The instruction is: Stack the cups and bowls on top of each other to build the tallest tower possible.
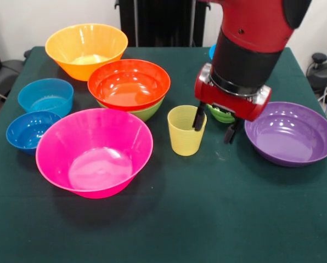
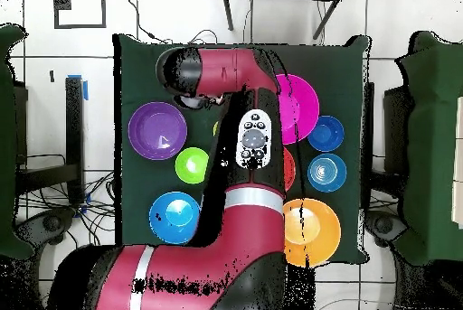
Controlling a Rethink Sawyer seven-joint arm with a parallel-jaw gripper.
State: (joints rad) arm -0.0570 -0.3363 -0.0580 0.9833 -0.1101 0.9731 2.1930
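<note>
Nearest the front camera sits a large pink bowl (image 1: 94, 152) on a dark green table (image 1: 207, 219), upright and empty. Just behind it, a red-orange bowl (image 1: 129, 83) rests nested inside a green bowl (image 1: 148, 112) whose rim peeks out beneath. Farther back stands a large orange bowl (image 1: 86, 50). To the side of the pink bowl are two blue bowls, a lighter one (image 1: 45, 96) behind a darker one (image 1: 30, 130), the darker one just beside the pink bowl. Near the table's middle stands a translucent yellow cup (image 1: 186, 130), upright and on its own. The robot's red and black arm (image 1: 251, 38) comes down from above, and its gripper (image 1: 214, 125) is spread apart: one black finger (image 1: 198, 116) hangs in front of the cup, while the other hangs between the cup and a shallow purple bowl (image 1: 290, 133). Both fingers are outside the cup, without visibly pinching it. A small green bowl (image 1: 221, 115) shows partly behind the gripper. From overhead, the arm covers the table's middle, and one more blue bowl (image 2: 174, 217) shows close to the robot's base. No labels or readable writing appear on any of the pieces.
</note>
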